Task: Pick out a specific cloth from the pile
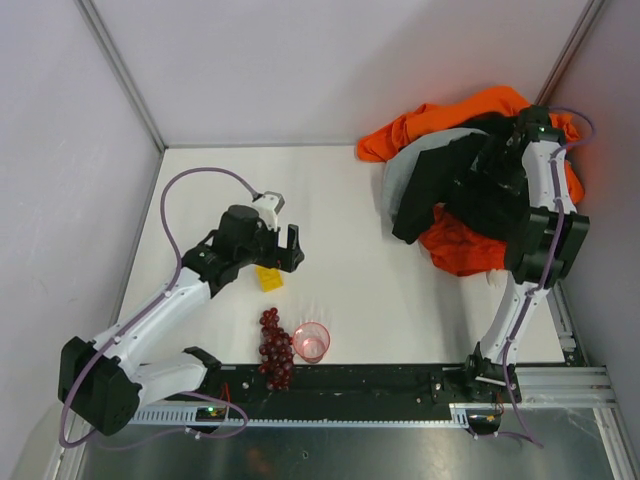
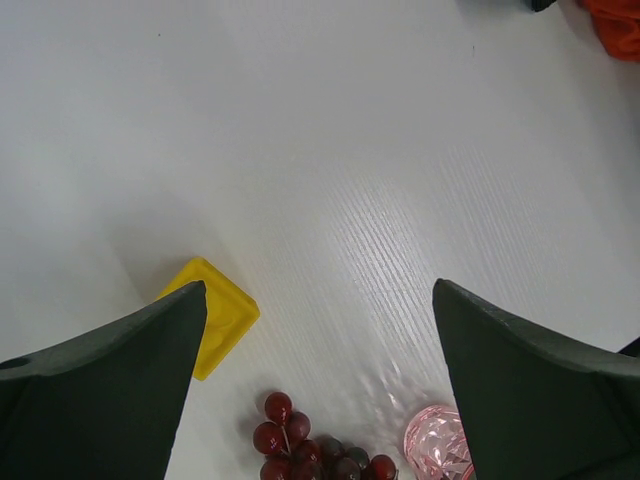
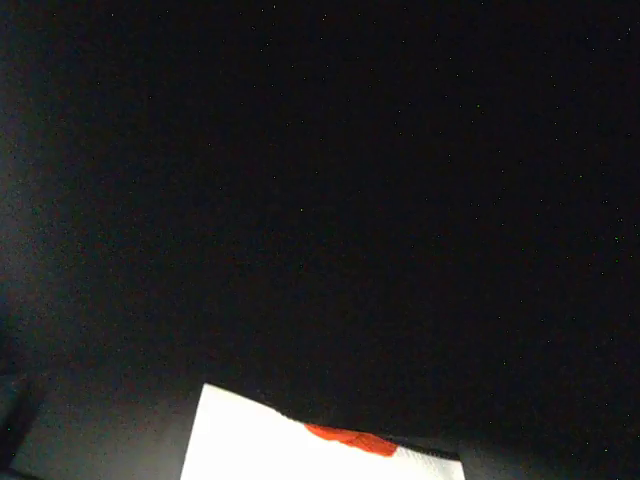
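Observation:
The pile (image 1: 455, 170) lies at the back right: a large bright orange garment (image 1: 470, 112), a black garment (image 1: 440, 185) and a light grey one (image 1: 398, 172). An orange-red cloth (image 1: 462, 250) sticks out at the pile's near side, partly under the black garment; a sliver of it shows in the right wrist view (image 3: 350, 440). No mark shows. My right gripper (image 1: 492, 178) is down in the black garment, its jaws hidden; black fabric (image 3: 320, 200) fills its wrist view. My left gripper (image 1: 285, 250) is open and empty over the table (image 2: 320, 380).
A yellow block (image 1: 268, 278) lies just below my left gripper and shows in its wrist view (image 2: 222, 318). A bunch of dark red grapes (image 1: 274, 350) and a pink glass cup (image 1: 311, 342) stand near the front edge. Walls close in the back and both sides.

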Robot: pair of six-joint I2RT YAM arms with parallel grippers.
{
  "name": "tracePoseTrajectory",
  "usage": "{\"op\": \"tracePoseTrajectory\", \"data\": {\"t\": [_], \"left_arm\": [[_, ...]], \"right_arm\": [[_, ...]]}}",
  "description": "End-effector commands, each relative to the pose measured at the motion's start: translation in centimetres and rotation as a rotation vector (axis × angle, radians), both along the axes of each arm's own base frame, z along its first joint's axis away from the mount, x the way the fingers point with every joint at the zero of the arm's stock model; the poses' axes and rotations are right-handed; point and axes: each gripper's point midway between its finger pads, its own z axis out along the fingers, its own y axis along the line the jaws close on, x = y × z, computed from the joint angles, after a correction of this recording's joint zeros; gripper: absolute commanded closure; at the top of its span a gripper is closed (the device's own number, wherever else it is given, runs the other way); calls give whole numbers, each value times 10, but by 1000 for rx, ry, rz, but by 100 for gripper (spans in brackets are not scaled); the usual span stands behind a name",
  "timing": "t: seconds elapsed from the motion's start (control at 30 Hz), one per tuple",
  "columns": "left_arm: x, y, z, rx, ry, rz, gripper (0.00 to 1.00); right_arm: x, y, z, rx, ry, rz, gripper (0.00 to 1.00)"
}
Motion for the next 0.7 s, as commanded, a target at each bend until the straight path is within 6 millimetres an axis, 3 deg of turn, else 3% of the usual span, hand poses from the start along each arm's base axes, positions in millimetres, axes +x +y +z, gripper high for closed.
{"op": "tracePoseTrajectory", "data": {"t": [0.0,0.17,0.33,0.67], "left_arm": [[1,-1,13,-18,-53,-9,0],[0,-1,13,-21,-54,-9,0],[1,-2,15,-22,-58,-11,0],[2,-3,14,-20,-53,-16,0]], "right_arm": [[-44,11,51,-51,-48,12,9],[-83,34,68,-35,-106,44,1],[-107,57,71,15,-145,73,1],[-102,130,56,96,-129,217,1]]}}
